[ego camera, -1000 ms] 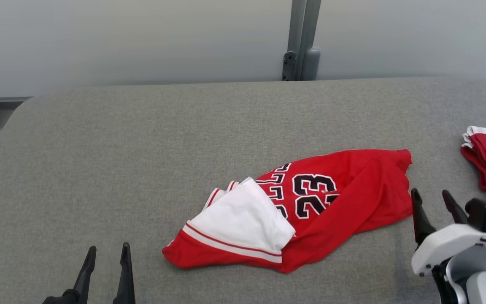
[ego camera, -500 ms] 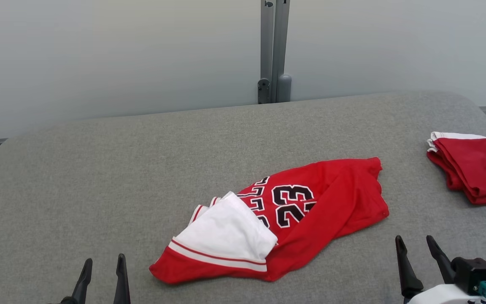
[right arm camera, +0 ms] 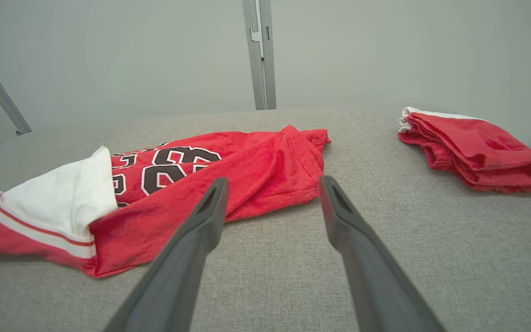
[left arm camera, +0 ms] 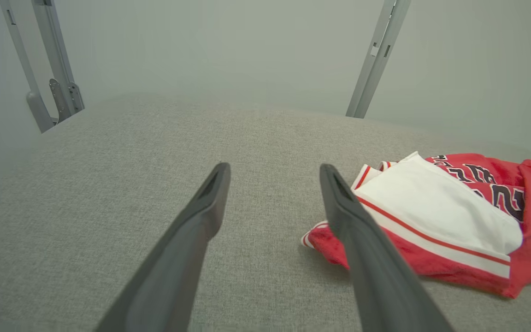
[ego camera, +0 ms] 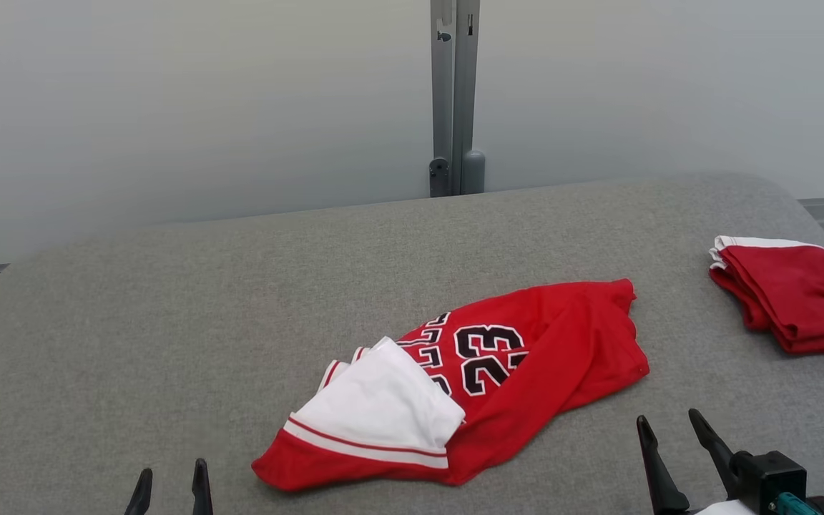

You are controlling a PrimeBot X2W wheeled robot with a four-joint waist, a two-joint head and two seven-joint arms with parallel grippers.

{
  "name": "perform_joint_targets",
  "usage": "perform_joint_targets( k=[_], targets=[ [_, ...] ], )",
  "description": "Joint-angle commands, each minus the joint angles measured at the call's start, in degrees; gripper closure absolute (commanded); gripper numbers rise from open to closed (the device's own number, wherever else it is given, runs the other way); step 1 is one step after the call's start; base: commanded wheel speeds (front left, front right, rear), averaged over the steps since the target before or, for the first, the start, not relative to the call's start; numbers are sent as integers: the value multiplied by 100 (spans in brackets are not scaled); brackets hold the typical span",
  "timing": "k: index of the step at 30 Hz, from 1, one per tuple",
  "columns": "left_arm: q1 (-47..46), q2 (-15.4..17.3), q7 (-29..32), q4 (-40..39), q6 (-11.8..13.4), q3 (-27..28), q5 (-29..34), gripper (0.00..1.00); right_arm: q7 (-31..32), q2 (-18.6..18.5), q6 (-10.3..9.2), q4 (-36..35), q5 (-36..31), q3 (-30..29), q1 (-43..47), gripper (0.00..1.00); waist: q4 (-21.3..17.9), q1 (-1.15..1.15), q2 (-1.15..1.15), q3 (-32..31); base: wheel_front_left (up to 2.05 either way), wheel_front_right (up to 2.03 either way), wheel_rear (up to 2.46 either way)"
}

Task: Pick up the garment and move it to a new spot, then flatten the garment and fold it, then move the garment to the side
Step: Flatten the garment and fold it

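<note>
Left pincer stands spread wide with nothing between its fingers, over bare grey desk, near the garment's striped hem corner but apart from it. On the garment's other side the right pincer is just as wide and just as empty, near the plain red end.

The garment, a red jersey numbered 23, lies crumpled mid-desk, with a white flap edged by a red stripe turned over its left end. Well to the right of the garment sits a folded red pile with white trim. Behind the garment, past the desk's far edge, a grey post rises.
</note>
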Motion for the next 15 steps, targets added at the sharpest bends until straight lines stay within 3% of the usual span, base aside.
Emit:
perform_joint_targets(
  k=[1,15],
  targets=[
    [130,4,5,24,-18,20,-4,0,16,-17,-3,23,3,23,7,0,31,0,0,-35,0,0,0],
    [219,35,5,51,-46,-170,71,0,70,-27,-3,112,76,158,-56,0,31,0,0,-55,0,0,0]
  ],
)
